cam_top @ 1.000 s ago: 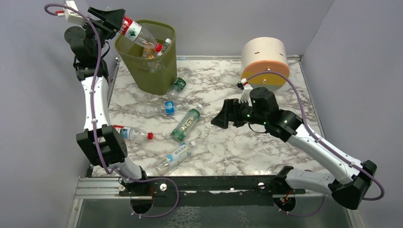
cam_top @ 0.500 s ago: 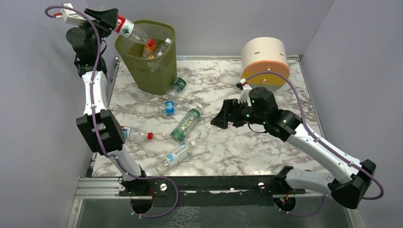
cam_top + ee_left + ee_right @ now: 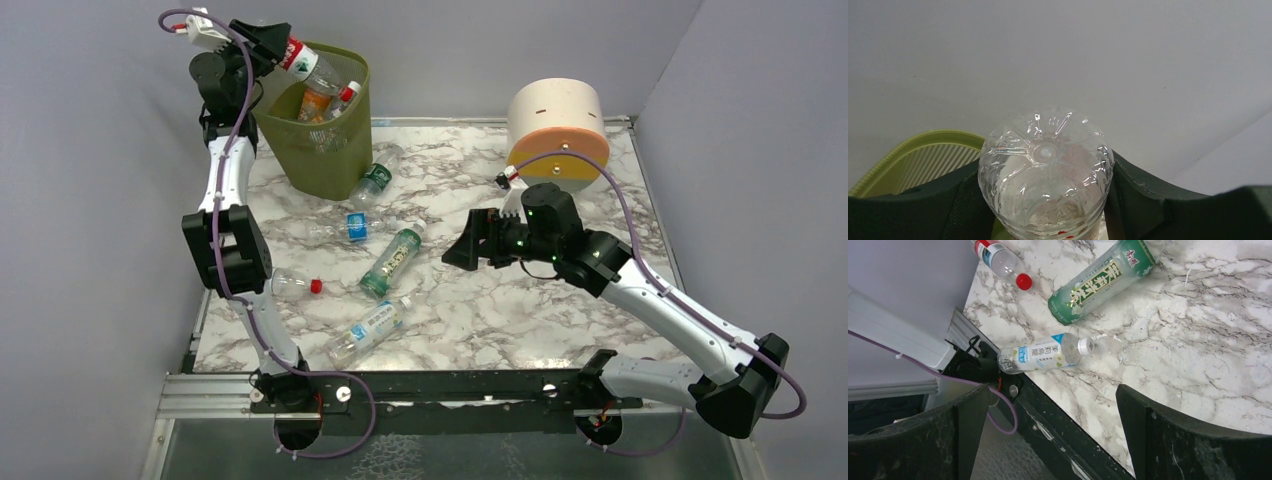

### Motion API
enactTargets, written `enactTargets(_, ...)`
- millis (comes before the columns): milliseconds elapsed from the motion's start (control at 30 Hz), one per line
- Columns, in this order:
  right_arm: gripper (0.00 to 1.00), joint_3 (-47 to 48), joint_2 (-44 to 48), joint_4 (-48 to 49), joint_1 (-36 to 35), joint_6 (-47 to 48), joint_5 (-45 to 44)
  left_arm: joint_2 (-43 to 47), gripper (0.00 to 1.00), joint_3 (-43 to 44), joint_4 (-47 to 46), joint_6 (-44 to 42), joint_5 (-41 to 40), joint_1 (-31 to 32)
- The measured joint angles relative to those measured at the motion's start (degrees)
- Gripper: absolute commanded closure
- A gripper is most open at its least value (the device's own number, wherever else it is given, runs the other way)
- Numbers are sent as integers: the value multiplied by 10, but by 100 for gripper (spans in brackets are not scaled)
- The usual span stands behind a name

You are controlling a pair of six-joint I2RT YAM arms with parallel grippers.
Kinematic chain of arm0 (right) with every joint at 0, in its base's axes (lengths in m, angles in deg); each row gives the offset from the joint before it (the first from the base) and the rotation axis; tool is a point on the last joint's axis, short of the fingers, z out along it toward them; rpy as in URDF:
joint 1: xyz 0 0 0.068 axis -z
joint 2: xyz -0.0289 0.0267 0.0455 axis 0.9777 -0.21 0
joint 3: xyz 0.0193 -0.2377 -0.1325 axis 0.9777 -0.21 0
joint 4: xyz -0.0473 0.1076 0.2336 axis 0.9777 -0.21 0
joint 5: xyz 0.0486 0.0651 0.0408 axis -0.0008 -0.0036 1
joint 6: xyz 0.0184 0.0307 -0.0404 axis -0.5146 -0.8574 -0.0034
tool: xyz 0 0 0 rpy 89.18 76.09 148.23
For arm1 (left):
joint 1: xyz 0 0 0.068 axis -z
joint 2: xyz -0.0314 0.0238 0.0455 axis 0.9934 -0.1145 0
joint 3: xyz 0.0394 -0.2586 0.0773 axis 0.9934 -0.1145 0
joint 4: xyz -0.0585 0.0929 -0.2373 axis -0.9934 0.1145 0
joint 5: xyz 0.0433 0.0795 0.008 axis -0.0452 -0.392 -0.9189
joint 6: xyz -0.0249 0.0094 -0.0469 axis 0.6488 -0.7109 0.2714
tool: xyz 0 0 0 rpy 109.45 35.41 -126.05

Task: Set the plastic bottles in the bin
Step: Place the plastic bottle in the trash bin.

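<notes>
The marble table [image 3: 520, 310] fills most of the room. The tallest thing on it is the olive mesh bin [image 3: 318, 150], which stands right under the left claw [image 3: 283, 45]. A cream banded cylinder [image 3: 556, 125] sits just behind the right claw [image 3: 462, 250]. The left claw is raised above the bin's left rim and pinches a clear red-labelled bottle [image 3: 312, 65] near its base. The bottle's long axis slants away from the claw, base toward the wrist and neck end tipped down over the bin's mouth. From the wrist I see its ribbed bottom wedged between the dark fingers [image 3: 1143, 200]. Below that claw, inside the bin, lie an orange bottle [image 3: 314, 103] and a small white-capped bottle [image 3: 343, 98]. The right claw hangs above the table, spread wide with nothing between its fingers. Just ahead of it lies a green-labelled bottle [image 3: 392, 262], cap end nearer the claw. Beyond that are a white-labelled bottle [image 3: 368, 328], a blue-labelled bottle [image 3: 350, 227] and a clear bottle with a red cap [image 3: 290, 286], all on their sides.
</notes>
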Motion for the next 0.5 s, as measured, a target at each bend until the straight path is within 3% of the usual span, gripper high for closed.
enactTargets(33, 1, 0, -1, 0, 0, 0, 0, -3, 19, 5, -1, -4, 0, 6)
enactTargets(67, 1, 0, -3, 0, 0, 0, 1, -4, 4, 6, -1, -10, 0, 11)
enactTargets(100, 1, 0, -5, 0, 0, 0, 1, -4, 1, 6, -2, -12, 0, 14)
enactTargets(500, 1, -2, -5, 0, 0, -5, 10, 2, 1, 5, -1, -21, 21, 3)
